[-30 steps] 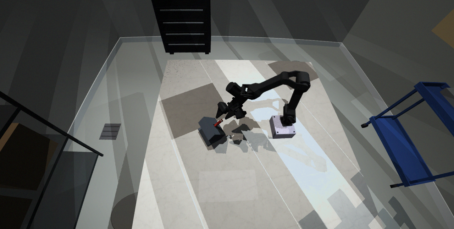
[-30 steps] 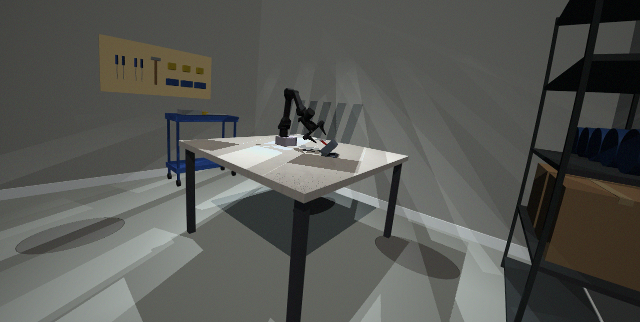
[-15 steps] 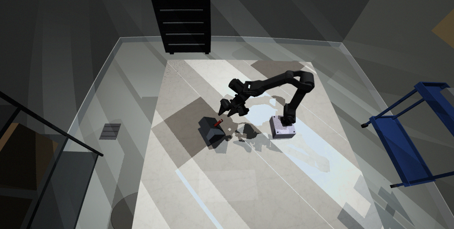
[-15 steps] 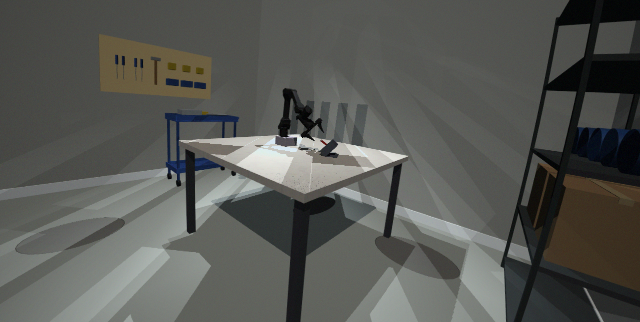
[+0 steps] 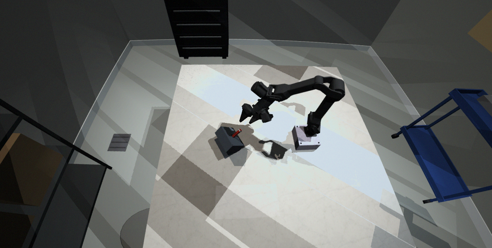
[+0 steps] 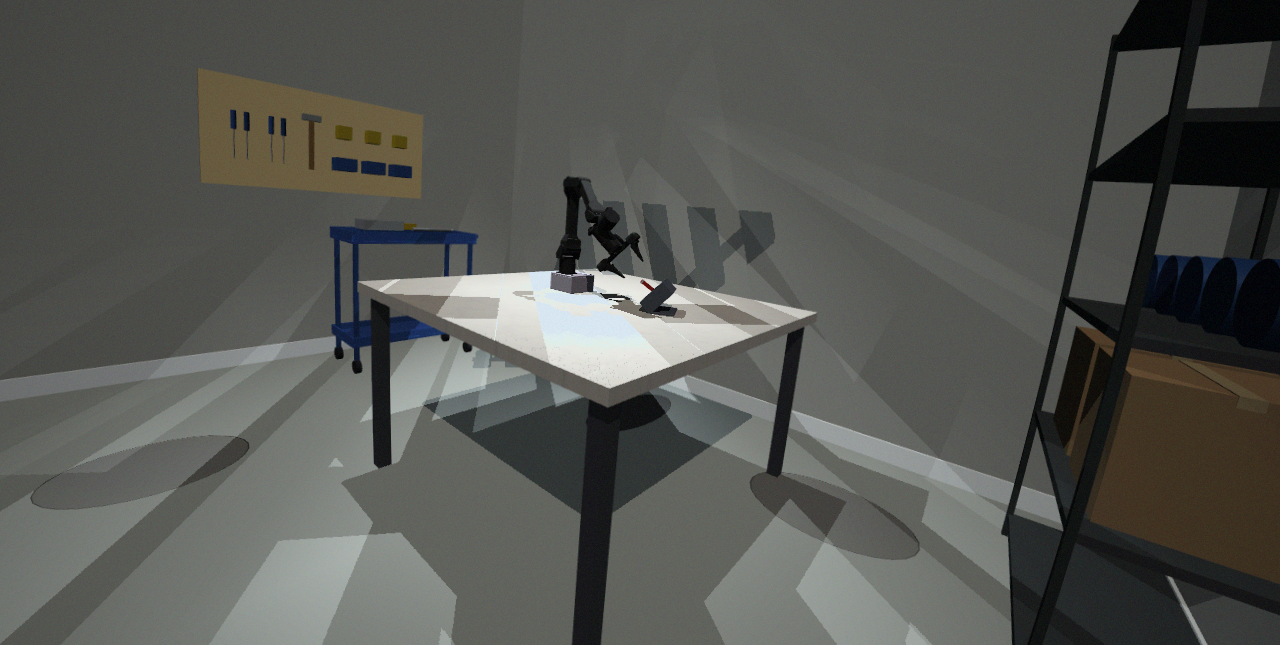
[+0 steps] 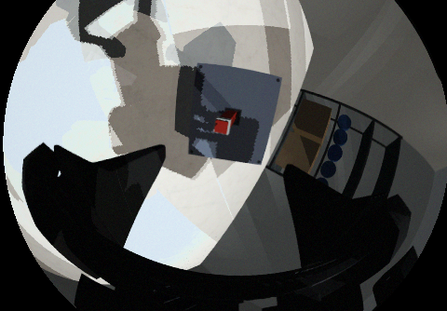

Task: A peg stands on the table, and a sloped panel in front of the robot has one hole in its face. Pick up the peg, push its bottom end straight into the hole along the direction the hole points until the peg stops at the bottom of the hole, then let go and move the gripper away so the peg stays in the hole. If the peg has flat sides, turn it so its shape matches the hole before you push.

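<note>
White table (image 6: pixel 572 354), patchy light and shadow across its top. Sloped panel (image 5: pixel 227 139): dark grey block, left of the arm base (image 5: pixel 305 138). Peg (image 5: pixel 236 132): red, seated in the panel's hole, upper end projecting. Gripper (image 5: pixel 250 117): above and beyond the panel, apart from the peg, fingers spread wide, nothing between them. Far side: black drawer cabinet (image 5: pixel 196 15). Right: blue cart (image 5: pixel 443 143).
</note>
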Robot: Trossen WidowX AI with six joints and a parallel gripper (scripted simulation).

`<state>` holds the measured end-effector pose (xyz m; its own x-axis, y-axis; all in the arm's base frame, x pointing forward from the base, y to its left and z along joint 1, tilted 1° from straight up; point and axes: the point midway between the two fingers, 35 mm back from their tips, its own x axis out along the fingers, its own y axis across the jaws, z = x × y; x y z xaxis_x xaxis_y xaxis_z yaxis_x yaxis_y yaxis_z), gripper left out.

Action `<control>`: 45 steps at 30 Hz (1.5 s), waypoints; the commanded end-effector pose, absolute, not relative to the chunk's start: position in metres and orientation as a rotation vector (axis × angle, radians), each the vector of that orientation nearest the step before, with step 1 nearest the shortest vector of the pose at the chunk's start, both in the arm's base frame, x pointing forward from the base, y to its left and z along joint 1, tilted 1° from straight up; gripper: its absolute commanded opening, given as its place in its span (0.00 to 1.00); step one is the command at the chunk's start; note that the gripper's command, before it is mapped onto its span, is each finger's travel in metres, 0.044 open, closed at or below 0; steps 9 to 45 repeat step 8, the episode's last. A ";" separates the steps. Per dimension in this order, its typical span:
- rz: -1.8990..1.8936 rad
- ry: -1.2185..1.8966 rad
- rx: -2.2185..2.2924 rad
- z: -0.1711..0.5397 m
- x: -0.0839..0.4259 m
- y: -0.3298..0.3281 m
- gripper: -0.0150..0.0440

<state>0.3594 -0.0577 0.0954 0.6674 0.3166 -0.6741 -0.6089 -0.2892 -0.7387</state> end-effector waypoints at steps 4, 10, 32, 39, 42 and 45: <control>0.915 0.237 -1.635 0.103 0.352 -0.061 1.00; 0.915 0.237 -1.635 0.107 0.348 -0.063 1.00; 0.915 0.237 -1.635 0.107 0.348 -0.063 1.00; 0.915 0.237 -1.635 0.107 0.348 -0.063 1.00; 0.915 0.237 -1.635 0.107 0.348 -0.063 1.00; 0.915 0.237 -1.635 0.107 0.348 -0.063 1.00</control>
